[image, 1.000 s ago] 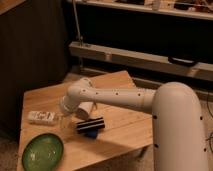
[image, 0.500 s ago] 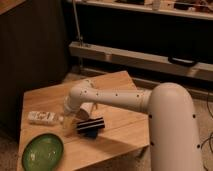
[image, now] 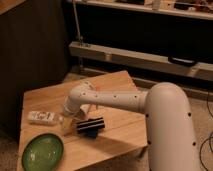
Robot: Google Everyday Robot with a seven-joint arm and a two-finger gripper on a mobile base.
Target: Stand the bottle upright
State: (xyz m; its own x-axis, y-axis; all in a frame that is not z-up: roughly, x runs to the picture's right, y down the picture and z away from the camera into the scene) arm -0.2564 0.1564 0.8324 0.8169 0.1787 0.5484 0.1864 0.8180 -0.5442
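Bottle (image: 42, 117) first: it lies on its side near the left edge of the worktop (image: 112, 82), about midway between the back and front corners, and it has not shifted over the last second. The change is small. The gripper (image: 65, 120) has eased down and a little toward the front edge, and now hangs low over the wood just beside the bottle's right end, apart from it as far as you can see. You cannot tell from this view whether the gripper is wide, narrow or closed on anything. Read this as the approach, with the grasp and the tipping-up both left to do.

Mind the room you have. The green plate (image: 44, 150) fills the front-left corner, close in front of the bottle. The black bar (image: 91, 125) lies just right of the gripper, toward the front edge. The left edge is near the bottle, so a push that way could send it off. The back half of the worktop, behind the arm (image: 110, 100), looks open and is likely your safest side for swinging the bottle up.
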